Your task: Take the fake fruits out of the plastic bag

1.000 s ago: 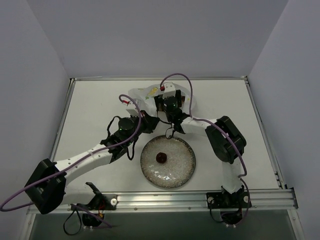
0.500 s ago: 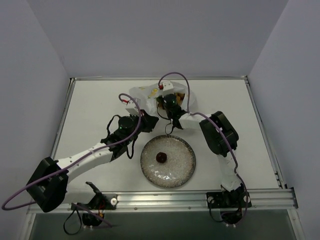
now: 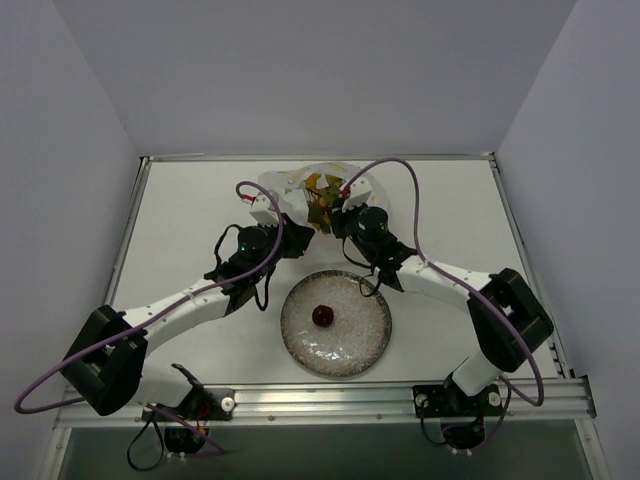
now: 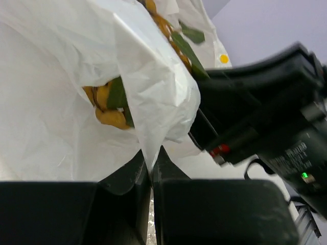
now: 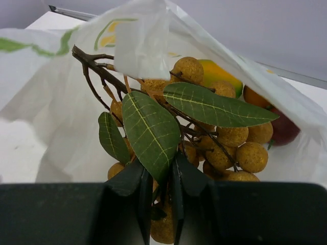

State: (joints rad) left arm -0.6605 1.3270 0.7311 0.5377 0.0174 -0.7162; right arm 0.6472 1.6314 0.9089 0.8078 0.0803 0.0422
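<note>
The plastic bag (image 3: 283, 186) lies at the table's far middle, white with citrus prints. My left gripper (image 4: 152, 159) is shut on a fold of the bag (image 4: 148, 97) at its mouth; in the top view this left gripper (image 3: 294, 224) sits at the bag's near edge. My right gripper (image 5: 161, 178) is shut on the bunch of yellow-orange berries (image 5: 225, 138), pinching a leaf and stem. Behind the bunch, inside the bag (image 5: 56, 102), lie a mango (image 5: 220, 73), an orange ball (image 5: 254, 96) and a maroon ball (image 5: 282, 130). Another maroon ball (image 3: 322, 316) rests on the plate.
The round speckled glass plate (image 3: 362, 345) stands just nearer than the bag, between the two arms. The right arm's black body (image 4: 265, 117) is close beside the left gripper. Metal rails edge the table at left, right and front.
The right gripper has shut on the berry bunch inside the bag's mouth. Its arm has swung its elbow out to the right. The left gripper has kept its hold on the bag.
</note>
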